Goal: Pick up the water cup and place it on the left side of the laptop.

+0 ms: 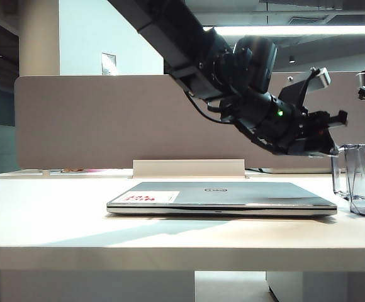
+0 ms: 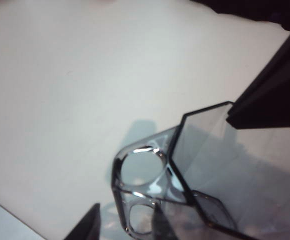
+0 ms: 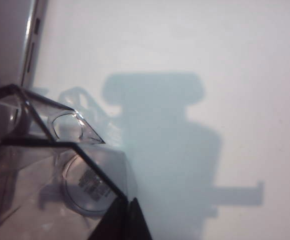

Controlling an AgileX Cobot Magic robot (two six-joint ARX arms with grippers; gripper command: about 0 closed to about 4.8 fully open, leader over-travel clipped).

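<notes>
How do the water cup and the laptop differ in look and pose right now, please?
The water cup is see-through smoky grey and stands upright; the laptop is opaque silver-grey and lies flat, lid closed. The cup is narrow and taller, the laptop much wider and thin. Both rest on the white table, cup at the laptop's right.

Round logo on the laptop [image 1: 220, 195] lid; its white-and-red sticker [image 1: 151, 197] and the water cup's [image 3: 50, 175] base label [image 3: 92, 182] illegible.

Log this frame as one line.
left gripper: open at water cup | right gripper: shut | cup: table, right of laptop
</notes>
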